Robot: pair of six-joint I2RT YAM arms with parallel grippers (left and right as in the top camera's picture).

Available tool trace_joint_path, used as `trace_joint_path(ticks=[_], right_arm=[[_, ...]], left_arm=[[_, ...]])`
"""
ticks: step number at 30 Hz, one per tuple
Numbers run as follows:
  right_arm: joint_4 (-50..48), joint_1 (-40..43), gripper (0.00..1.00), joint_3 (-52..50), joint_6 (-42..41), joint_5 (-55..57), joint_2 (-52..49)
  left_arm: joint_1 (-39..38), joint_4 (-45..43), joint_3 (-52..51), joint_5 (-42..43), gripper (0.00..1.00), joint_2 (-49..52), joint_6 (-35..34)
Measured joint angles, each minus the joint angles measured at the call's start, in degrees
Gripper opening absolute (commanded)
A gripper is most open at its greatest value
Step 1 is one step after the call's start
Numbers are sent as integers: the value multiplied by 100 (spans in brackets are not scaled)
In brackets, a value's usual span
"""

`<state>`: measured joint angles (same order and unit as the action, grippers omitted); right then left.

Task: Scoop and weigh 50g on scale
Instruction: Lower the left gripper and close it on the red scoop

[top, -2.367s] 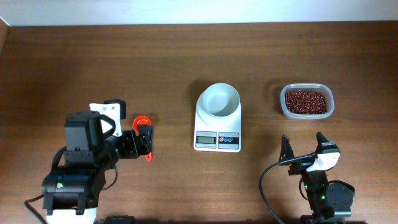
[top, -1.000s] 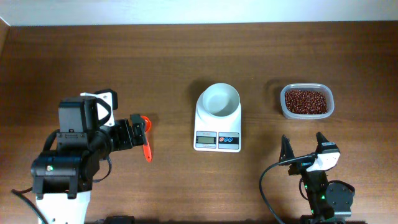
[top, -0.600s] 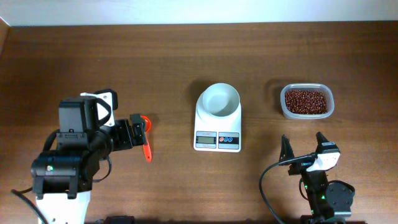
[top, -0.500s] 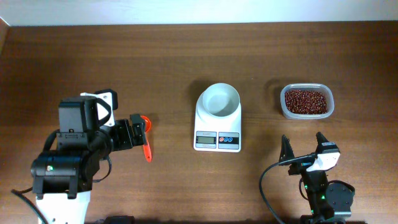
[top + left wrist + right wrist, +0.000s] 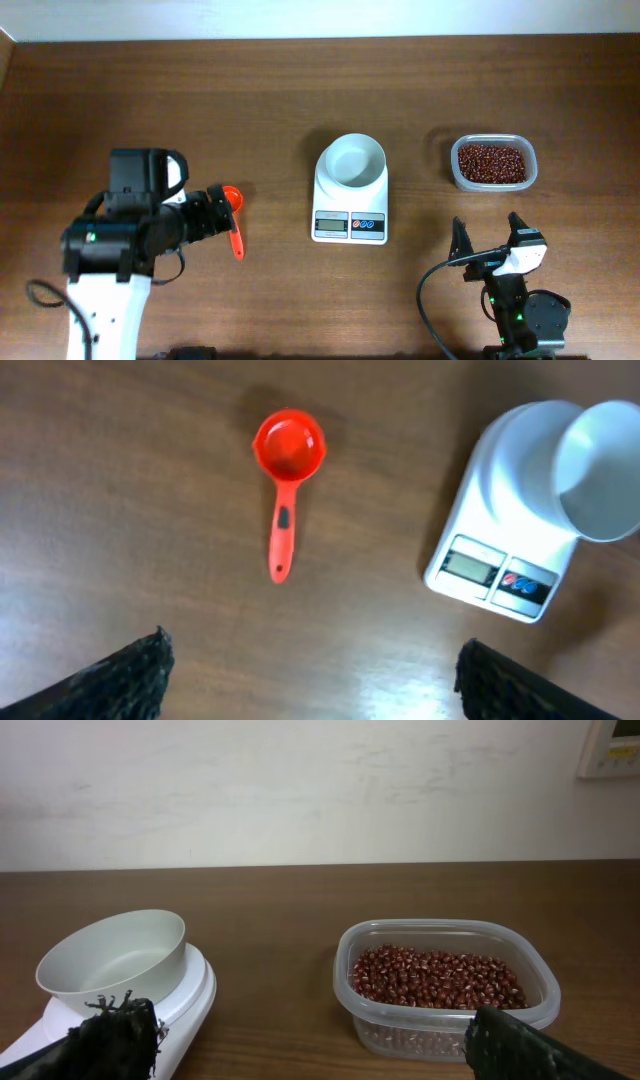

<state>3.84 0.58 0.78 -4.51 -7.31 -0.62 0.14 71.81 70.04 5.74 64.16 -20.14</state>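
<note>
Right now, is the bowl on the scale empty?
Empty. The bowl on the scale shows a bare white inside; the red beans sit in the tub.

Left arm (image 5: 120, 240): you've got black housings over a white base.
Right arm (image 5: 525, 315): black, white wrist block, green lights.
Cable (image 5: 424, 295): black, looped.
</note>
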Motion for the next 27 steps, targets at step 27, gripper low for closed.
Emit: trace_joint_path(ticks=[27], right_arm=[[0,0,99,0,-2,0,0]], left_arm=[[0,-201,-1145,-42,87,-101,-809]])
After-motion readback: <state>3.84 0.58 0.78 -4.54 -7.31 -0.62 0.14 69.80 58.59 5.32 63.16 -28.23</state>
